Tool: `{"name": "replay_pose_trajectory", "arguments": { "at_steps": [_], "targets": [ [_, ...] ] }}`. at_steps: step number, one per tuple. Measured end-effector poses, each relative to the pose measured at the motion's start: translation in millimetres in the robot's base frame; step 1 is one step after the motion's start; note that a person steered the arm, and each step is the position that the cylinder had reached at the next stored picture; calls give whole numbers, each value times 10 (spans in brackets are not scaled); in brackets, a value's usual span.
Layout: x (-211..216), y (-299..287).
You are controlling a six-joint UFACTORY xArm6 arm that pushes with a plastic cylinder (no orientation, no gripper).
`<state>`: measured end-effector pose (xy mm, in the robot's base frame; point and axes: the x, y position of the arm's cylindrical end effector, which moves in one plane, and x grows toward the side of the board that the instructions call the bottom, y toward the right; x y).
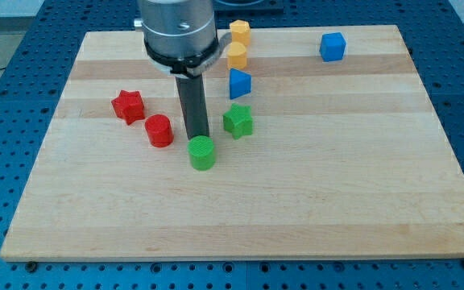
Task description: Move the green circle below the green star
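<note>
Dark rod ending in my tip [199, 137], no jaws to open or close, holding nothing. Tip touching or just short of the top edge of the green circle [202, 152]; contact hard to tell. Green circle lying below and to the view's left of the green star [238, 121], close but apart. Red cylinder [159, 130] just left of the rod, red star [127, 105] further up-left. Above the green star, a column of 3: blue triangular block [239, 83], then 2 yellow blocks [236, 55] [240, 32], shapes unclear. Blue cube [333, 47] alone near the top right. Wooden board [337, 201] bare across the lower half and right side; all edges well away from the green circle.
</note>
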<state>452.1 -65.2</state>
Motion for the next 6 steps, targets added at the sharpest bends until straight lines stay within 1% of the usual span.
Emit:
{"name": "replay_pose_trajectory", "arguments": {
  "at_steps": [1,2,3,4,5,6],
  "targets": [
    [-15,-657],
    [251,-369],
    [295,156],
    [288,252],
    [180,-167],
    [515,-456]
  ]
}}
